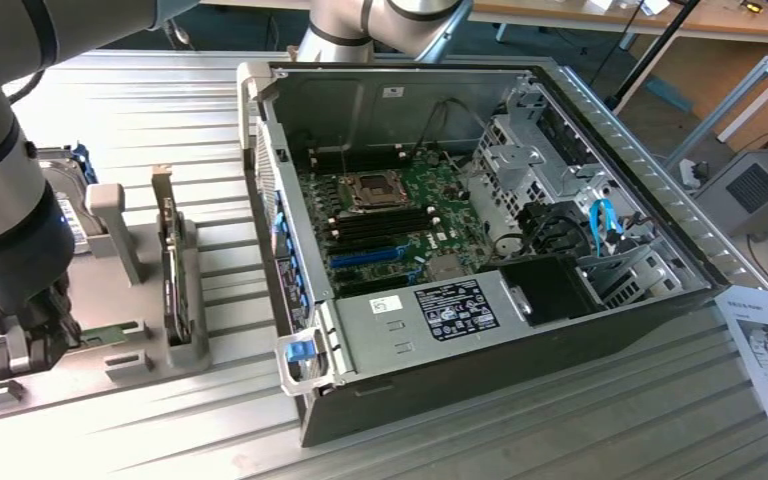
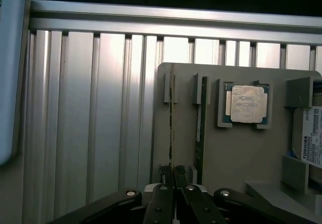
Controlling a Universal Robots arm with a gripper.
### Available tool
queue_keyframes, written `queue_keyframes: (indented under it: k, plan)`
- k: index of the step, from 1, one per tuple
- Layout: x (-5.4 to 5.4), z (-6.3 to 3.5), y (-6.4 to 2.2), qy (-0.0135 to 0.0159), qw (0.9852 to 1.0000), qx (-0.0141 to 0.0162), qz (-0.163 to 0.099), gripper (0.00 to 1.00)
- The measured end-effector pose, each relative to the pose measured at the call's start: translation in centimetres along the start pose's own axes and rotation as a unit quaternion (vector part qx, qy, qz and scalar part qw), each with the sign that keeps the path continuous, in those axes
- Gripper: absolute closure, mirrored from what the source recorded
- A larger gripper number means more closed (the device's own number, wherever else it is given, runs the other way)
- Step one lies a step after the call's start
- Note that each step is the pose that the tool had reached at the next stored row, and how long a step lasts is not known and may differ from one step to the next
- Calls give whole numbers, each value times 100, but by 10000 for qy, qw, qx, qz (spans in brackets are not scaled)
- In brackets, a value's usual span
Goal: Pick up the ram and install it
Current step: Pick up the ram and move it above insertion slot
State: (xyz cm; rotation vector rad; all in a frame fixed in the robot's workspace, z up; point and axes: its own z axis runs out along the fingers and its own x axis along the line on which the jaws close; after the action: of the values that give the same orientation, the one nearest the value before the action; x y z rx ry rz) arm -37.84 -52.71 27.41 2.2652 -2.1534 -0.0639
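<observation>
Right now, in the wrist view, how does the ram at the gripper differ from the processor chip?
The ram is held on edge above its slot, long and thin; the processor chip lies flat, square, metal-topped. The gripper is closed on the ram; the processor chip sits untouched. Only the chip rests in the grey holder.

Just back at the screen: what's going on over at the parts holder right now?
The arm's pincer is at the gray parts holder, closed on the near end of the ram, a thin stick seen edge-on above its slot. A processor chip and a hard drive sit in the same holder. The ram has not reached the open computer case, whose motherboard lies exposed toward the exterior view's right.
</observation>
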Motion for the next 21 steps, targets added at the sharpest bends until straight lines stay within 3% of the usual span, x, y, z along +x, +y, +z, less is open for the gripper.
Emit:
queue_keyframes:
  k: [21]
  plan:
    - [-5, -272, 10, 0, 10000, 1, 0, 88]
